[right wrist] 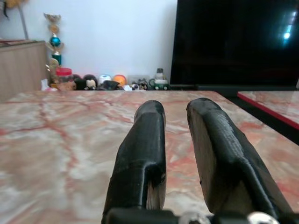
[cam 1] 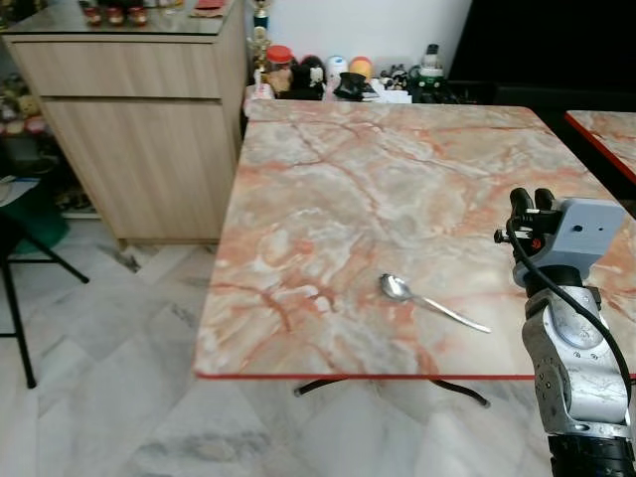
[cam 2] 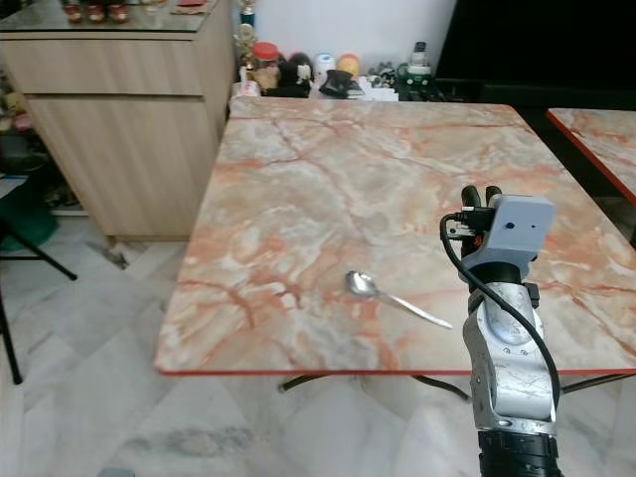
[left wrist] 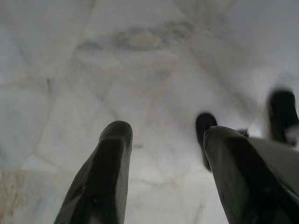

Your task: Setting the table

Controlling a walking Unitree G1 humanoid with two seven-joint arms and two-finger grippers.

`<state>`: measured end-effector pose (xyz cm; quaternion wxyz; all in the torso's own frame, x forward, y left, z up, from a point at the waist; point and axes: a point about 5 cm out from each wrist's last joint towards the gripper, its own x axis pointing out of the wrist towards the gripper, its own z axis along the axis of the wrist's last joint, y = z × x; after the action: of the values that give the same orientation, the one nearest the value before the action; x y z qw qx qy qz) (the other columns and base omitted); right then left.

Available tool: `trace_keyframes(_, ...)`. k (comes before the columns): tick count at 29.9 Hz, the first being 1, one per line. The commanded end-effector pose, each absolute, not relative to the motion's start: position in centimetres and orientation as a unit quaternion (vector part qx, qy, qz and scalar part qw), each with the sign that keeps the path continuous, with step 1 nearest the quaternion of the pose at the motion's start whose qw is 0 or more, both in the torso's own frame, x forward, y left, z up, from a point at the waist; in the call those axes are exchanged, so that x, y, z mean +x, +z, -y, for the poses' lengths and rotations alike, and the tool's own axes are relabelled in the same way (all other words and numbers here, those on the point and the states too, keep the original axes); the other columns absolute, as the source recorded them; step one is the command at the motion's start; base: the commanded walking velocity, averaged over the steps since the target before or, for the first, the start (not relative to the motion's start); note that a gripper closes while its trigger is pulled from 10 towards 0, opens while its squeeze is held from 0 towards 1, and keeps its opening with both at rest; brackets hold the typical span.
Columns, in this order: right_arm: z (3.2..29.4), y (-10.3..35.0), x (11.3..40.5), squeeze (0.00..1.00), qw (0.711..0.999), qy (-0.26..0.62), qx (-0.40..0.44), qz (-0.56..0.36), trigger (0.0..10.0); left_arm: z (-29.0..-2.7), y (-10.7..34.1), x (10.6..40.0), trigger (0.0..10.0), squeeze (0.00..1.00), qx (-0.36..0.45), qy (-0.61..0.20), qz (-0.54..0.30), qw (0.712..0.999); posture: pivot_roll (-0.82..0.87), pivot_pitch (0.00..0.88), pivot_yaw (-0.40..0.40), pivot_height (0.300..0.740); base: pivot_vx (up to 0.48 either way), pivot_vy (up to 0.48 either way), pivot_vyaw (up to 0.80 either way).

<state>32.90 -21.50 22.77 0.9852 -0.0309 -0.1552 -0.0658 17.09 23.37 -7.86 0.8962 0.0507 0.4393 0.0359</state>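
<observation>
A metal spoon (cam 1: 433, 303) lies flat on the pink marble table (cam 1: 378, 179) close to its near edge, bowl toward the left and handle pointing right. My right gripper (cam 1: 533, 199) hovers above the table's near right part, to the right of the spoon and apart from it, its fingers pointing toward the far side. In the right wrist view the right gripper (right wrist: 175, 112) stands a little open with nothing between its fingers (right wrist: 145, 140). My left gripper (left wrist: 166, 128) hangs over the pale tiled floor, open and empty.
A wooden cabinet (cam 1: 139, 119) stands left of the table. Small jars and figurines (cam 1: 338, 78) line the wall behind the table's far edge. A second marble table (cam 1: 606, 134) sits at the right, and a black chair (cam 1: 20, 268) at the far left.
</observation>
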Motion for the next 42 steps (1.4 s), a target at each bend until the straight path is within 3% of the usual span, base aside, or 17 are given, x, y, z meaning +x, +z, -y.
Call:
trace_keyframes(1, 21.8, 22.7, 32.7, 0.00, 0.986, -0.070, -0.033, 0.150, 10.0, -23.0, -8.2, 16.5, 10.0, 0.00, 0.052, 0.032, -0.450, 0.891, 0.00, 0.149, -0.010, 0.740, 0.000, 0.000, 0.00)
trace_keyframes(10, 21.4, 21.9, 32.7, 0.00, 0.991, -0.040, -0.053, 0.114, 10.0, -22.9, -8.2, 16.6, 10.0, 0.00, 0.051, 0.030, -0.447, 0.892, -0.01, 0.151, -0.013, 0.740, 0.000, 0.000, 0.00)
trace_keyframes(14, 20.6, 20.3, 32.5, 0.00, 0.993, 0.032, -0.093, 0.060, 10.0, -22.7, -8.2, 16.7, 10.0, 0.00, 0.051, 0.028, -0.446, 0.893, -0.01, 0.150, -0.015, 0.740, 0.000, 0.000, 0.00)
trace_keyframes(15, 20.3, 19.8, 32.3, 0.25, 0.991, 0.069, -0.109, 0.038, 10.0, -22.7, -8.2, 16.8, 10.0, 0.00, 0.050, 0.028, -0.445, 0.894, -0.01, 0.150, -0.016, 0.740, 0.000, 0.000, 0.00)
trace_keyframes(17, 20.2, 19.6, 32.2, 0.25, 0.989, 0.084, -0.116, 0.027, 10.0, -22.7, -8.2, 16.8, 10.0, 0.00, 0.050, 0.028, -0.445, 0.894, -0.01, 0.150, -0.016, 0.740, 0.000, 0.000, 0.00)
trace_keyframes(18, 20.2, 19.4, 32.1, 1.00, 0.988, 0.097, -0.120, 0.015, 10.0, -22.7, -8.1, 16.8, 10.0, 0.00, 0.050, 0.028, -0.445, 0.894, -0.01, 0.150, -0.017, 0.740, 0.000, 0.000, 0.00)
trace_keyframes(22, 20.5, 17.8, 30.9, 1.00, 0.956, 0.230, -0.174, -0.058, 10.0, -22.6, -8.2, 16.8, 10.0, 0.00, 0.047, 0.026, -0.446, 0.893, -0.01, 0.148, -0.016, 0.740, 0.000, 0.000, 0.00)
trace_keyframes(24, 20.5, 17.8, 30.9, 1.00, 0.956, 0.230, -0.174, -0.058, 10.0, -22.6, -8.2, 16.8, 10.0, 0.00, 0.047, 0.026, -0.446, 0.893, -0.01, 0.148, -0.016, 0.740, 0.000, 0.000, 0.00)
trace_keyframes(26, 21.3, 17.4, 30.4, 1.00, 0.931, 0.291, -0.202, -0.083, 10.0, -22.6, -8.1, 16.9, 10.0, 0.00, 0.047, 0.025, -0.446, 0.894, -0.02, 0.141, -0.017, 0.740, 0.000, 0.000, 0.00)
trace_keyframes(29, 22.0, 17.2, 30.5, 1.00, 0.927, 0.324, -0.166, -0.089, 10.0, -22.6, -8.1, 17.0, 10.0, 0.00, 0.046, 0.023, -0.446, 0.893, -0.02, 0.137, -0.016, 0.740, 0.000, 0.000, 0.00)
trace_keyframes(42, 26.2, 15.0, 32.5, 1.00, 0.939, 0.275, -0.141, -0.148, 10.0, -22.9, -8.1, 16.9, 10.0, 0.00, 0.049, 0.018, -0.447, 0.893, 0.00, 0.129, -0.008, 0.740, 0.000, 0.000, 0.00)
